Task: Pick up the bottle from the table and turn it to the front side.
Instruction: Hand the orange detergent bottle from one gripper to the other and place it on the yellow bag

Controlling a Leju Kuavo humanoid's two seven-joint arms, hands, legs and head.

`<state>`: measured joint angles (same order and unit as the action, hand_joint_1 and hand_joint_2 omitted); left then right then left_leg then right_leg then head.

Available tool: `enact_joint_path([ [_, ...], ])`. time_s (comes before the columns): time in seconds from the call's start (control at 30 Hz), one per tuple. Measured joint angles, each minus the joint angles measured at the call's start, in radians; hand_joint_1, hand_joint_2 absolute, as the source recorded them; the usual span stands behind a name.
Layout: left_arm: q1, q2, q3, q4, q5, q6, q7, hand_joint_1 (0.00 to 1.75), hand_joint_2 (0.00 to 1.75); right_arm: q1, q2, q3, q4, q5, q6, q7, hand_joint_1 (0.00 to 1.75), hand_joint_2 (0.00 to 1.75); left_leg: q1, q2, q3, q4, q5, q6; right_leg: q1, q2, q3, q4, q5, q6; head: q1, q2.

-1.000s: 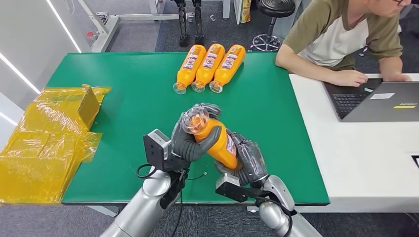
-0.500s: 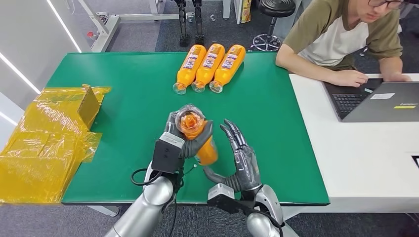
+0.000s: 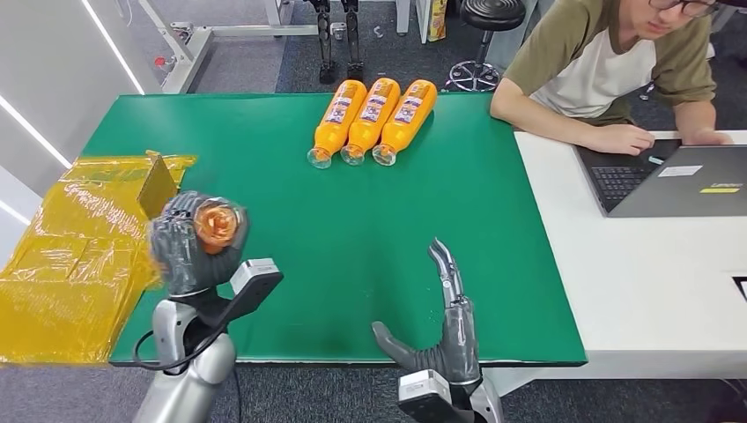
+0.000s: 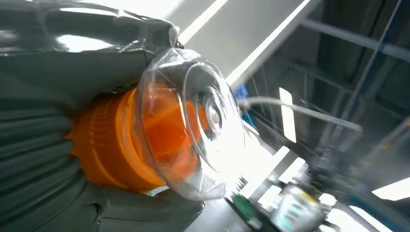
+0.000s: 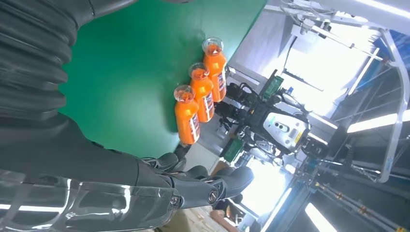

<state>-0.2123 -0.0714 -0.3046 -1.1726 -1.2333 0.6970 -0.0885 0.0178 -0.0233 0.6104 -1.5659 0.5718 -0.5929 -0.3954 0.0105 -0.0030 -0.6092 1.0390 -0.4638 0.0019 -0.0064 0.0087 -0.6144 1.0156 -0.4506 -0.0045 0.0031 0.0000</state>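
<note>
One bottle [image 3: 216, 224] is gripped in my left hand [image 3: 187, 248], raised over the green table's [image 3: 264, 185] left edge, clear cap toward the camera. My right hand [image 3: 447, 330] holds nothing, fingers apart.

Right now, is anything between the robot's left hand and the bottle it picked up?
No. The left hand already grips the bottle, its fingers wrapped right around the neck below the clear cap. Nothing visible sits between them.
</note>
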Motion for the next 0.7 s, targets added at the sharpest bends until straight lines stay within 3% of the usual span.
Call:
enact_joint_path([
  [0.27,0.064,0.089,0.071,-0.088,-0.138,-0.002,0.124,1.75,1.75,0.012,0.001,-0.010,-0.023,-0.040,0.014,-0.019,0.00,1.75,0.000,-0.001,0.000,0.000,0.000,0.000,0.000,-0.002,0.001,0.000,0.000,0.000,0.000,0.000],
  [0.43,0.071,0.183,0.082,-0.091,-0.189,-0.013,0.189,1.75,1.75,0.012,0.005,-0.010,-0.024,-0.084,0.021,-0.041,0.00,1.75,0.000,-0.001,0.000,0.000,0.000,0.000,0.000,-0.001,0.001,0.000,0.000,0.000,0.000,0.000],
  [0.57,0.029,0.282,0.079,-0.018,-0.142,-0.108,0.087,1.75,1.75,0.008,0.007,-0.010,-0.031,-0.113,0.039,-0.052,0.00,1.75,0.001,-0.001,0.000,0.000,0.001,-0.001,0.000,-0.001,0.000,0.000,0.000,0.000,0.000,0.000],
  [0.7,-0.117,0.372,-0.007,0.201,-0.212,-0.195,-0.047,1.75,1.75,0.002,0.008,-0.011,-0.045,-0.137,0.077,-0.070,0.00,1.75,0.001,-0.002,0.000,0.000,0.003,-0.003,0.000,-0.002,-0.001,0.001,0.001,-0.002,0.001,0.000],
])
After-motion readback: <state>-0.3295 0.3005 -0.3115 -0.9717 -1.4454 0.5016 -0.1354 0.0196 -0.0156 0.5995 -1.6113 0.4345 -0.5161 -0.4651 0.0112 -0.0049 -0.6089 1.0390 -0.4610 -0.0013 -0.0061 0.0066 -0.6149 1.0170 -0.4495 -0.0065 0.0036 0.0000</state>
